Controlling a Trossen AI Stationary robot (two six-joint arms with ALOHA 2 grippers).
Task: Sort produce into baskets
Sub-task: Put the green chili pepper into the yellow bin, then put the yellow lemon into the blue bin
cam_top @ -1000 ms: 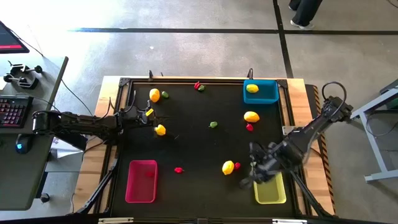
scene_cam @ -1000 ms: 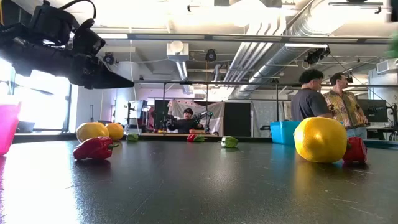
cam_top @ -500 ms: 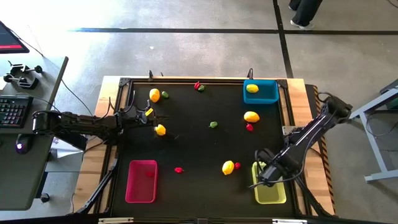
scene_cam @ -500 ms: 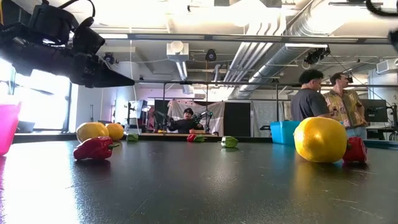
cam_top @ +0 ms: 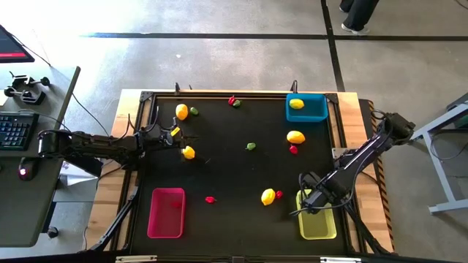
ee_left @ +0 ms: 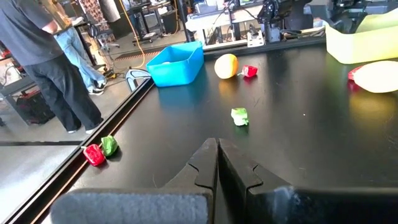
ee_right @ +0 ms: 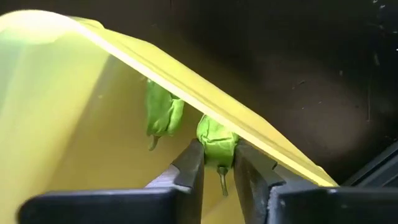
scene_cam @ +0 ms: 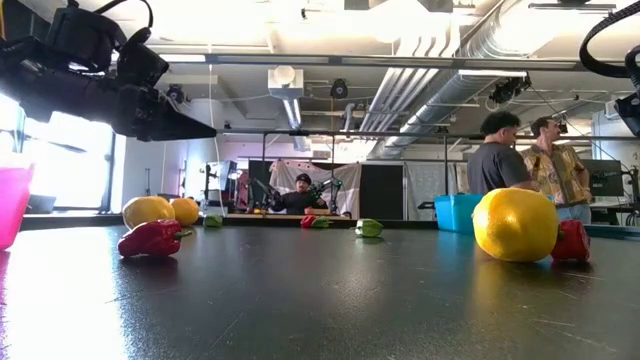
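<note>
Produce is lying scattered over the black counter (cam_top: 234, 161), with three baskets on it: blue basket (cam_top: 306, 108) at the far right corner holding one lemon, pink basket (cam_top: 166, 212) at the near left, yellow-green basket (cam_top: 317, 217) at the near right.

Right gripper (cam_top: 312, 201) is hovering at the yellow-green basket's rim. Its fingers (ee_right: 189, 165) are pinching narrow on a green piece (ee_right: 217, 142), which is hanging stem-down, long axis along the fingers, just inside the rim (ee_right: 186, 87). Another green piece (ee_right: 163, 113) is already lying inside. Judging by this, release calls for the held piece sitting on the basket's inner side of that rim.

Left gripper (cam_top: 175, 136) is waiting near a lemon (cam_top: 189, 152), fingers (ee_left: 205, 168) closed together, holding nothing.
</note>
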